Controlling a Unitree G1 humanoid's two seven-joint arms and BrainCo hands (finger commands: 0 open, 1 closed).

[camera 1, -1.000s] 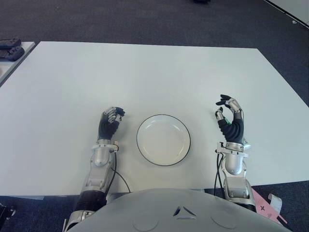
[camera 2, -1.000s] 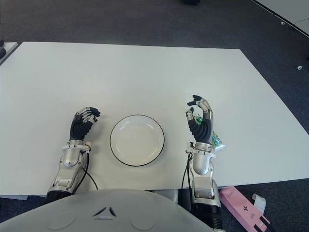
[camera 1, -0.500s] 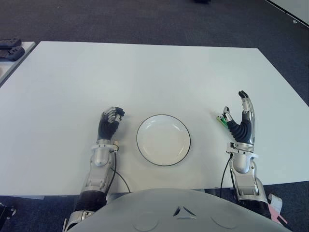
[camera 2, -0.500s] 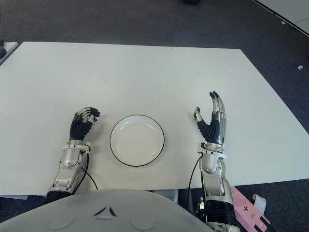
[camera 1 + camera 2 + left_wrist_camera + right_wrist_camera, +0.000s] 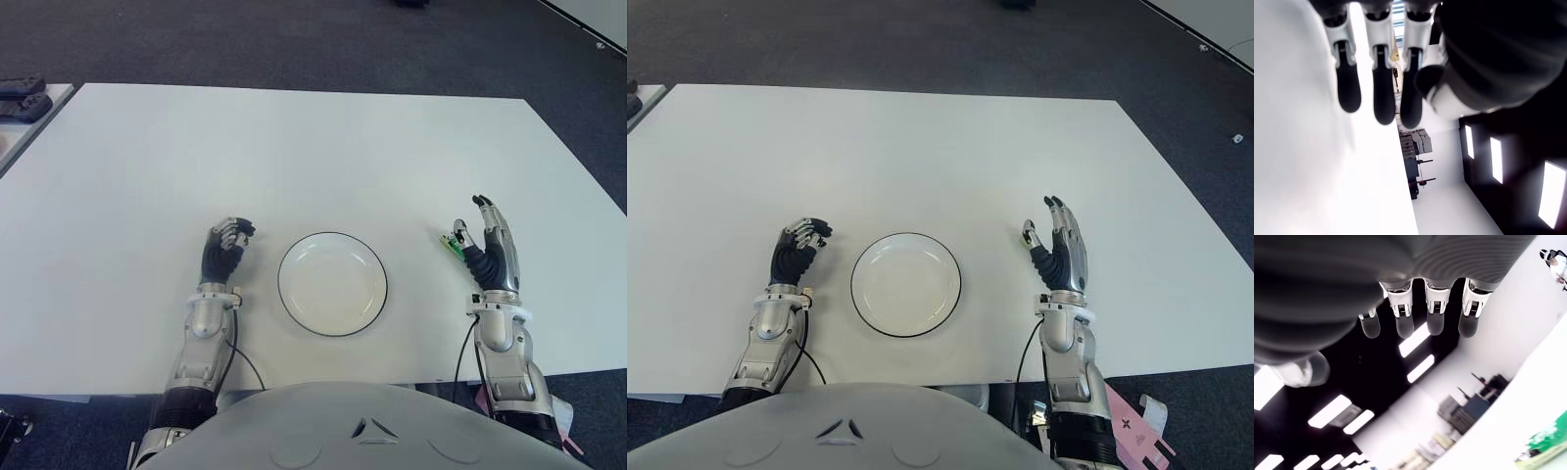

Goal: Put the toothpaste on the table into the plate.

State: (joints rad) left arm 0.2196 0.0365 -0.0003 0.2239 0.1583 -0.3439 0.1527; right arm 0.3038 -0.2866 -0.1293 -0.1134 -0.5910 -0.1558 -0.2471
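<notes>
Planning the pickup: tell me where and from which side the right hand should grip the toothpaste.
Most of the toothpaste is hidden behind the right hand, whose fingers are spread open and hold nothing. It lies flat on the table, on the hand's plate side. Probably come from above and pinch across its narrow width, near the middle.

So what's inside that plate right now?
Nothing: the plate shows only its bare white inside. The toothpaste lies on the table, mostly hidden by the open right hand. The left hand shows curled on the plate's other side.
</notes>
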